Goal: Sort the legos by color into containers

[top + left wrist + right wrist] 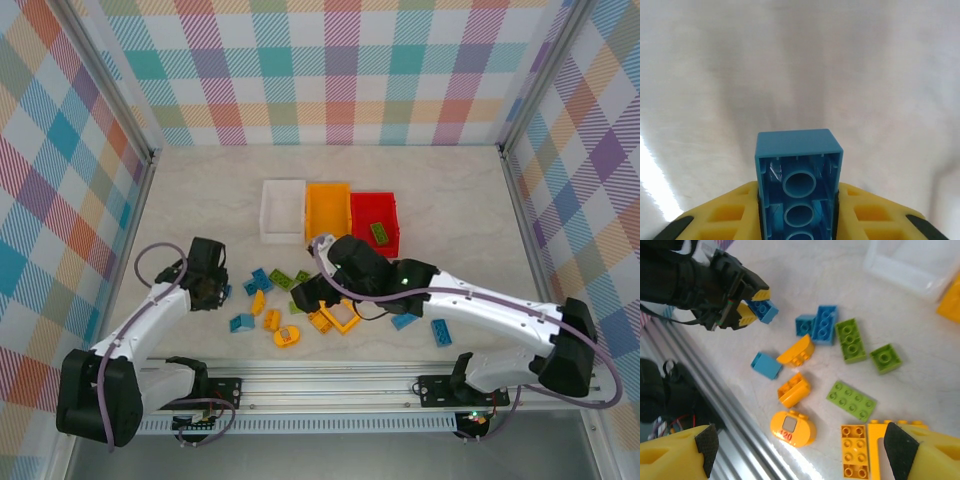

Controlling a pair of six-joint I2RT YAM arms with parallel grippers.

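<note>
My left gripper [799, 210] is shut on a blue brick [800, 165], held just above the bare tabletop with its hollow underside facing the camera. From above, this gripper [212, 291] is at the left edge of the scattered legos. In the right wrist view it [752, 307] holds the same blue brick [764, 310]. My right gripper [803, 446] hangs open over the pile with nothing between its fingers. Below it lie a rounded yellow piece [792, 427], a yellow brick [856, 450] and a green plate [851, 400]. The white [283, 210], orange [328, 212] and red [366, 215] containers stand behind the pile.
A green brick [381, 234] lies in the red bin. Two blue bricks [441, 332] [404, 321] sit beside the right arm. The yellow frame piece [340, 318] lies under the right wrist. The metal rail [330, 385] runs along the near edge, and checked walls enclose the table.
</note>
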